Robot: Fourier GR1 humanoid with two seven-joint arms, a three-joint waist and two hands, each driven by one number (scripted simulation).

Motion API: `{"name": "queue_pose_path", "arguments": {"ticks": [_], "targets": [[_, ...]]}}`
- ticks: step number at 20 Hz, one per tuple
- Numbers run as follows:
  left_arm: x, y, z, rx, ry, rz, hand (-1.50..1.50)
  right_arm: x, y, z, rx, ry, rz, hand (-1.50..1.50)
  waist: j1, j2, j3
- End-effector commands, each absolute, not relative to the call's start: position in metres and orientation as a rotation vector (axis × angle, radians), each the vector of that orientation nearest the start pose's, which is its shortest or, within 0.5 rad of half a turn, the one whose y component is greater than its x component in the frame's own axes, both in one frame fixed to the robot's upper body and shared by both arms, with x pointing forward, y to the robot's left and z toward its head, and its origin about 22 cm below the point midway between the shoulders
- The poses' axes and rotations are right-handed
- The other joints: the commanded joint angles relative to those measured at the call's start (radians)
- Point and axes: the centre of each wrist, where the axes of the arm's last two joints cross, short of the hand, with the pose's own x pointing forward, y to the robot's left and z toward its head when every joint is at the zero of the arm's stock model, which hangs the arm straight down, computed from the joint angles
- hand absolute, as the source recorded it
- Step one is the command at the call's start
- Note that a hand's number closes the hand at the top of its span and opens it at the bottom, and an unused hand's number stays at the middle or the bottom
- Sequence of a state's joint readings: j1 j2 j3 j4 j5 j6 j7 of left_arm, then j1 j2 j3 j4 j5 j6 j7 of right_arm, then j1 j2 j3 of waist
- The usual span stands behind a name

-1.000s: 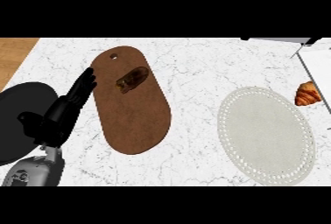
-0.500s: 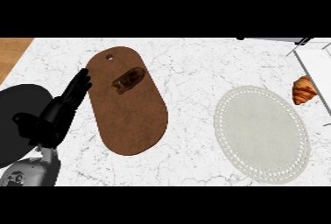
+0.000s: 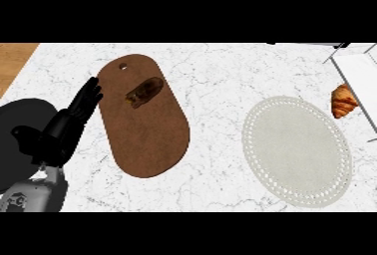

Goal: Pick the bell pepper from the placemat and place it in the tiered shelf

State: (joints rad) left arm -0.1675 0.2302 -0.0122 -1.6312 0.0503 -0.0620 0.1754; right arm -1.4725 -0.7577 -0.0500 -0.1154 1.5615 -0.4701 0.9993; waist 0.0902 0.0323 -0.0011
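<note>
The white oval placemat point(image 3: 298, 149) lies at the right of the marble counter with nothing on it. No bell pepper shows anywhere in the head view. A white part of the tiered shelf point(image 3: 359, 69) shows at the right edge, its thin dark frame at the top right. My left hand point(image 3: 70, 124) rests at the left, open, its straight fingers pointing up along the left edge of the brown cutting board point(image 3: 147, 134). It holds nothing. My right hand is out of view.
A small dark brown food item point(image 3: 143, 92) lies on the upper part of the cutting board. A croissant point(image 3: 343, 100) sits between the placemat and the shelf. A black round object point(image 3: 18, 124) lies behind my left hand.
Everything in view has shifted slightly left. My left hand has drifted a little left and stays open beside the board.
</note>
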Motion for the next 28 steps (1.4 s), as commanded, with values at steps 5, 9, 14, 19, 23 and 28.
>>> {"name": "queue_pose_path", "arguments": {"ticks": [5, 9, 14, 19, 23, 28], "targets": [[0.279, 0.262, 0.067, 0.066, -1.615, -0.241, 0.00, 0.450, -0.366, 0.317, -1.990, -0.615, 0.017, 1.50, 0.000, 0.005, 0.002], [0.272, 0.254, 0.069, 0.048, -1.623, -0.241, 0.00, 0.450, -0.371, 0.304, -1.838, -0.569, 0.197, 1.50, -0.007, -0.002, 0.003], [0.276, 0.255, 0.073, 0.069, -1.616, -0.241, 0.00, 0.448, -0.378, 0.298, -1.740, -0.540, 0.238, 1.50, -0.007, 0.004, 0.003], [0.265, 0.275, 0.068, 0.095, -1.613, -0.229, 0.00, 0.444, -0.390, 0.280, -1.781, -0.467, 0.128, 1.50, -0.019, -0.005, 0.002], [0.261, 0.263, 0.058, 0.075, -1.608, -0.220, 0.00, 0.441, -0.397, 0.268, -1.905, -0.387, -0.048, 1.50, -0.035, -0.010, 0.002], [0.265, 0.269, 0.067, 0.079, -1.602, -0.207, 0.00, 0.429, -0.423, 0.225, -1.851, 0.189, 0.284, -1.50, -0.039, -0.004, -0.004]]}}
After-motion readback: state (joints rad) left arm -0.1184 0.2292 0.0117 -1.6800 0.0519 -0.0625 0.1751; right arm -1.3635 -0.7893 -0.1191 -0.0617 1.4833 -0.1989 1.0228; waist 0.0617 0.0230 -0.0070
